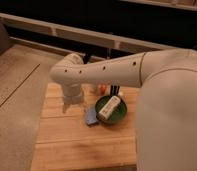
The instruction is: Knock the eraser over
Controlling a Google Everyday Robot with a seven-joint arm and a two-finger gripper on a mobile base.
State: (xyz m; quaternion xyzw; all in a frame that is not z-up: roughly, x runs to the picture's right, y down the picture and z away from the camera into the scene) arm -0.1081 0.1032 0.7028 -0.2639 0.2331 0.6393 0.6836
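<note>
The eraser is a small slim black block standing upright just behind the green bowl; my arm hides its top. My white arm reaches from the right across the table. My gripper points down over the wooden table's left part, well to the left of the eraser and apart from it.
A white rectangular bar lies in the green bowl. A flat blue-grey pad lies at the bowl's left. A small orange thing sits behind the bowl. The wooden table stands on a carpeted floor, with a dark shelf wall behind.
</note>
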